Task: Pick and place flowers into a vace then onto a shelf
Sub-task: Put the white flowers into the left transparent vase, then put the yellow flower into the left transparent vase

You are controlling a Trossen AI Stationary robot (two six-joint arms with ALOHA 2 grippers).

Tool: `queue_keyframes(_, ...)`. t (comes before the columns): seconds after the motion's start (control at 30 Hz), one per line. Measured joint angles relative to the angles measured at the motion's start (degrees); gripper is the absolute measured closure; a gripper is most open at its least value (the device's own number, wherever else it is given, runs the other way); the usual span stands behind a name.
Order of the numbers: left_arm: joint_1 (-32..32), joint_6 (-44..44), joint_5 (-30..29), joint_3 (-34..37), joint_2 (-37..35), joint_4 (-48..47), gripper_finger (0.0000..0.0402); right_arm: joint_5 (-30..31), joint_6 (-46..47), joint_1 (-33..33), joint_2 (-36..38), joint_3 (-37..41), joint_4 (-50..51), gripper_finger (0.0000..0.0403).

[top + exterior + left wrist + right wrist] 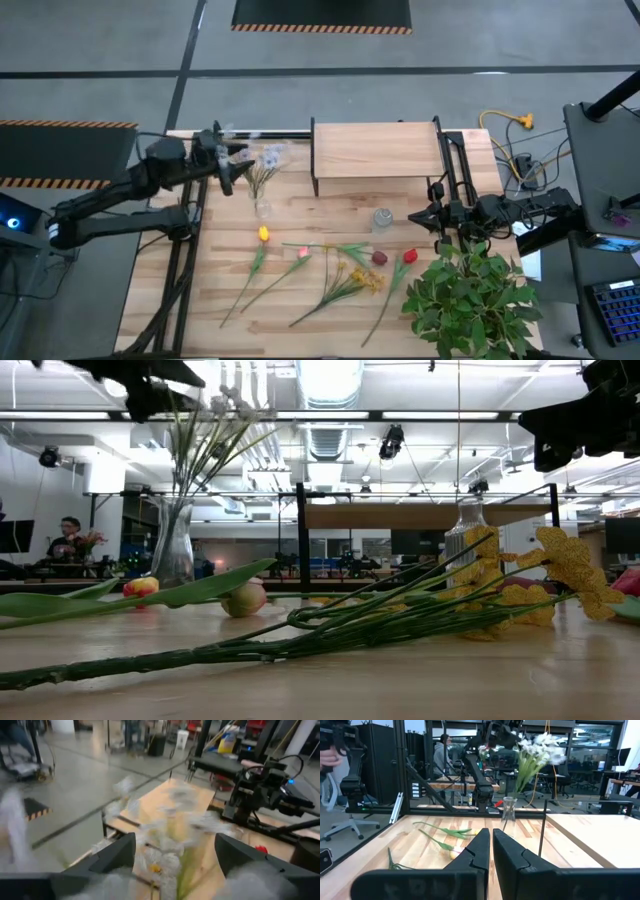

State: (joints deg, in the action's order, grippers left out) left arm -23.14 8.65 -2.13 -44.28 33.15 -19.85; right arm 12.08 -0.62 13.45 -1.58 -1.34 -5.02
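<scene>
Pale sprigs point(268, 160) standing in a clear vase point(262, 207) near the table's far-left corner, just left of the shelf point(376, 149) — left gripper point(232, 163) above the blooms, fingers spread, nothing held. Right gripper point(424, 216) pressed together, empty, by the shelf's near-right leg. Remaining flowers point(330, 270) strewn along the near edge. Best lifted clear straight up — no brushing stems, no tipping glass

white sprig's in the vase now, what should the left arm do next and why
Probably lift the left gripper straight up and clear. Its fingers stand open around the white sprig, whose stems sit in the glass vase; then it could go for the yellow flower on the table.
</scene>
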Motion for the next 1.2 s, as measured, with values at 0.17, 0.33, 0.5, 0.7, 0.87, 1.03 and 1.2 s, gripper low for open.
queue_keyframes(0.17,0.0,0.3,0.1,-6.3,0.8,-9.5,0.0146,0.0,0.0,0.0,0.0,0.0,0.0,0.0390)
queue_keyframes(0.33,0.0,0.5,0.1,-8.2,1.5,-13.5,0.0146,0.0,0.2,0.0,0.0,0.0,0.0,0.0390)
queue_keyframes(0.5,0.0,0.5,0.3,-8.7,1.6,-13.9,0.0145,0.0,0.1,0.0,0.0,0.0,0.0,0.0390)
queue_keyframes(0.7,0.0,0.5,2.1,-11.2,1.6,-14.0,0.0145,0.0,0.0,0.0,0.0,0.0,0.0,0.0390)
queue_keyframes(0.87,0.0,0.6,2.7,-15.6,1.7,-14.8,0.0145,0.0,0.0,0.0,0.0,0.0,0.0,0.0390)
queue_keyframes(1.03,0.0,1.9,2.7,-20.1,1.6,-15.6,0.0145,0.0,0.1,0.0,0.0,0.0,0.0,0.0390)
queue_keyframes(1.2,0.9,5.4,5.1,-22.5,1.8,-19.3,0.0145,0.0,0.2,0.0,0.0,0.0,0.0,0.0390)
